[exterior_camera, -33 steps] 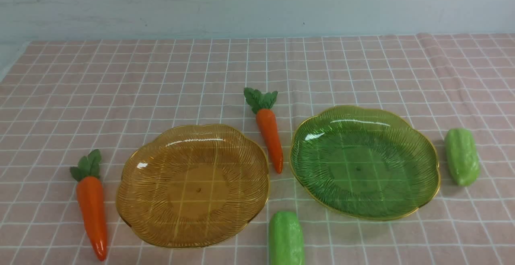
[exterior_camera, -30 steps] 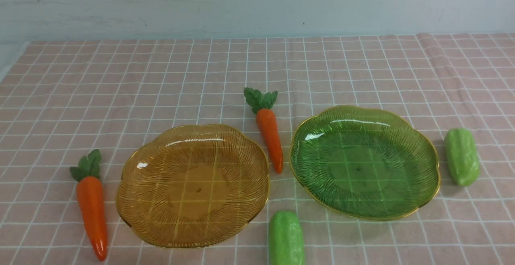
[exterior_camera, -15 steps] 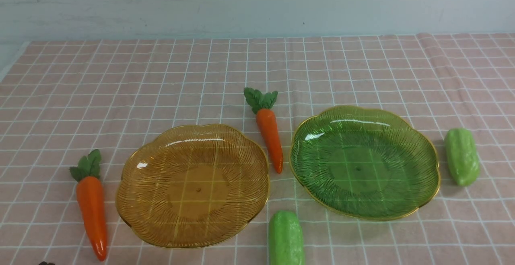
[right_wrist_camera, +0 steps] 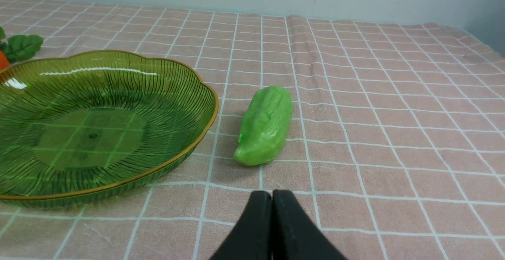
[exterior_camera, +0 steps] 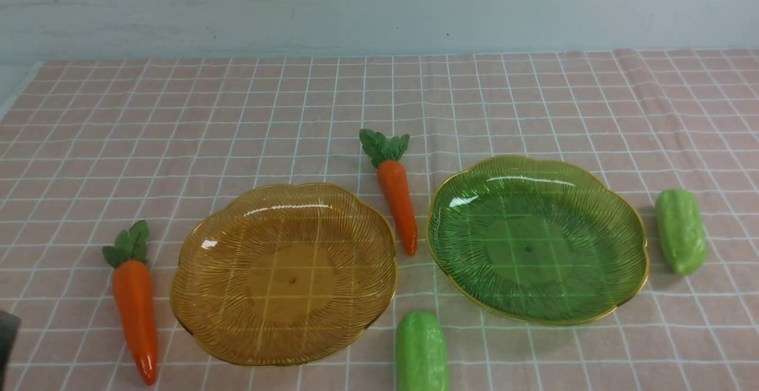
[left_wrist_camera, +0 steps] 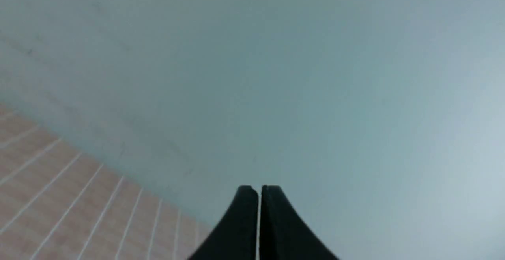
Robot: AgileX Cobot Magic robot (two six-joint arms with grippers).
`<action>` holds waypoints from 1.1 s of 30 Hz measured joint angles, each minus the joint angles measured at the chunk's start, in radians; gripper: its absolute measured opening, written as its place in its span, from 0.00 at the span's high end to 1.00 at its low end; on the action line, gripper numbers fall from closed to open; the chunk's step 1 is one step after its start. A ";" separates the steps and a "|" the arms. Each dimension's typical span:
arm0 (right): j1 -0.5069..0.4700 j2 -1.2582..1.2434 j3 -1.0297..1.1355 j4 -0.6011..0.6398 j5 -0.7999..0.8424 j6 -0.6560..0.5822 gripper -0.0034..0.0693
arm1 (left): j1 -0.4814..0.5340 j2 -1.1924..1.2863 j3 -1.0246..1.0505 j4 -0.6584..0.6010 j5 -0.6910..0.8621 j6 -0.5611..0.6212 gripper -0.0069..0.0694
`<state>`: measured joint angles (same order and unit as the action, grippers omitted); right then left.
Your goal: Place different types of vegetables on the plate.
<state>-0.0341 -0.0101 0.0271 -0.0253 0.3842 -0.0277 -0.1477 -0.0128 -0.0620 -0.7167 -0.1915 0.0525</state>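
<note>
An amber plate [exterior_camera: 283, 343] and a green plate [exterior_camera: 536, 305] lie side by side, both empty. One carrot [exterior_camera: 135, 308] lies left of the amber plate, another carrot [exterior_camera: 396, 198] between the plates. One green gourd [exterior_camera: 421, 352] lies at the front between the plates, another gourd [exterior_camera: 681, 231] right of the green plate. My left gripper [left_wrist_camera: 259, 191] is shut and empty, aimed at the wall; its edge [exterior_camera: 7, 334] shows at the far left. My right gripper [right_wrist_camera: 272, 195] is shut and empty, high above the table, well short of the right gourd [right_wrist_camera: 264, 125].
A pink checked cloth [exterior_camera: 237, 112] covers the table up to a pale wall [exterior_camera: 379, 5] at the back. A fold in the cloth [exterior_camera: 646, 94] runs along the back right.
A dark part of my left arm has come into the front view at the lower left edge. The vegetables and plates have not moved.
</note>
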 joint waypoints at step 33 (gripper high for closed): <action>0.000 0.243 -0.395 0.389 0.171 0.157 0.97 | 0.345 1.385 -0.761 0.381 0.927 0.101 0.90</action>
<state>-0.0341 0.2330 -0.3682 0.3639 0.5555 0.1290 0.1976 1.3720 -0.8226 -0.3361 0.7357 0.1540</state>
